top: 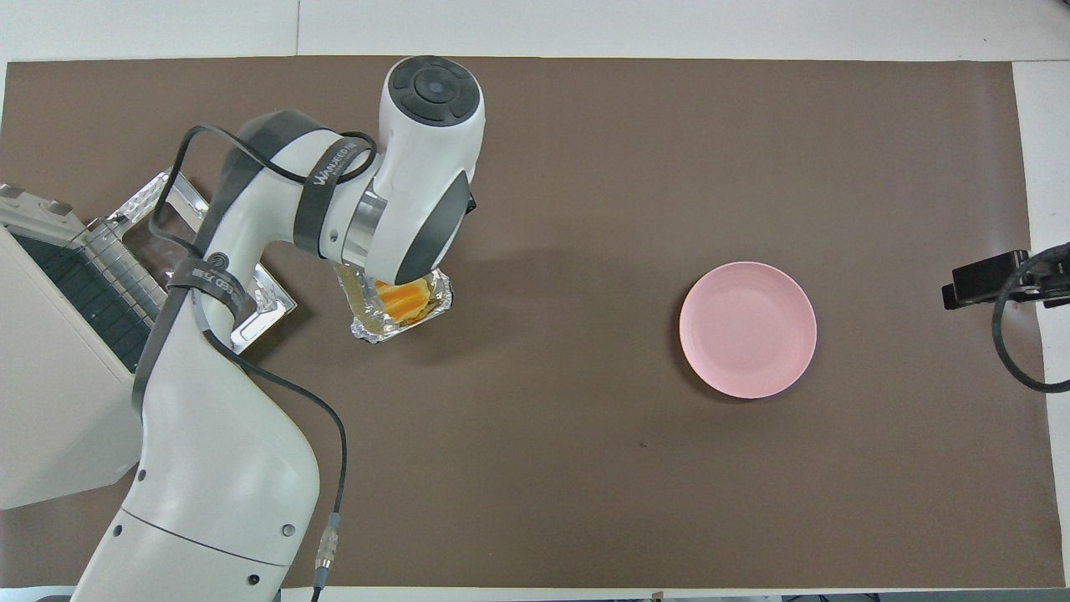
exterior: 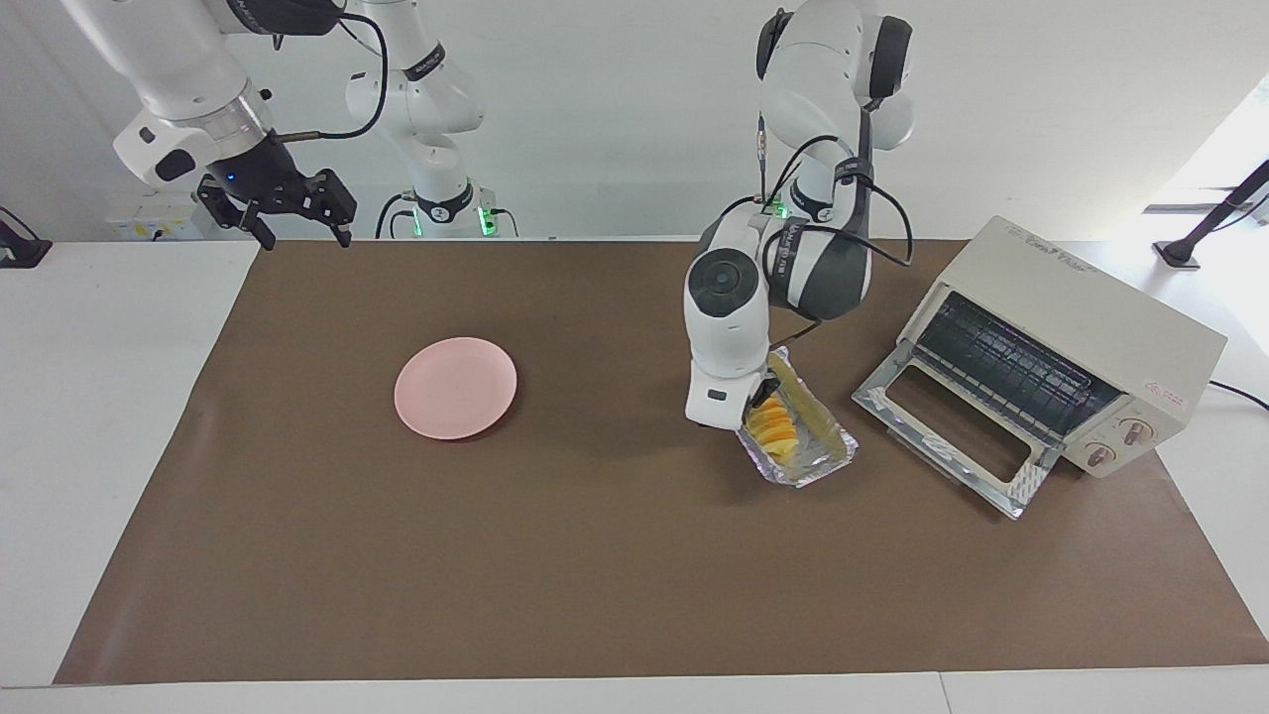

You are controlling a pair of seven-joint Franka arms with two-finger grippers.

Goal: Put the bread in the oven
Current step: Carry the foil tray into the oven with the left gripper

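The bread (exterior: 772,428), a short loaf of yellow-orange slices, lies in a crinkled silver foil tray (exterior: 828,451) held above the brown mat, beside the oven's open door. It also shows in the overhead view (top: 403,298), partly covered by the left hand. My left gripper (exterior: 759,401) is shut on the tray's rim, holding it up above the mat. The cream-white oven (exterior: 1076,322) stands at the left arm's end of the table with its glass door (exterior: 952,436) dropped open and its wire rack showing. My right gripper (exterior: 305,238) is open, empty and raised.
A round pink plate (exterior: 455,387) lies on the mat toward the right arm's end, also in the overhead view (top: 747,329). The oven (top: 50,401) and its door (top: 213,251) sit beside the left arm. The right arm waits over the mat's edge.
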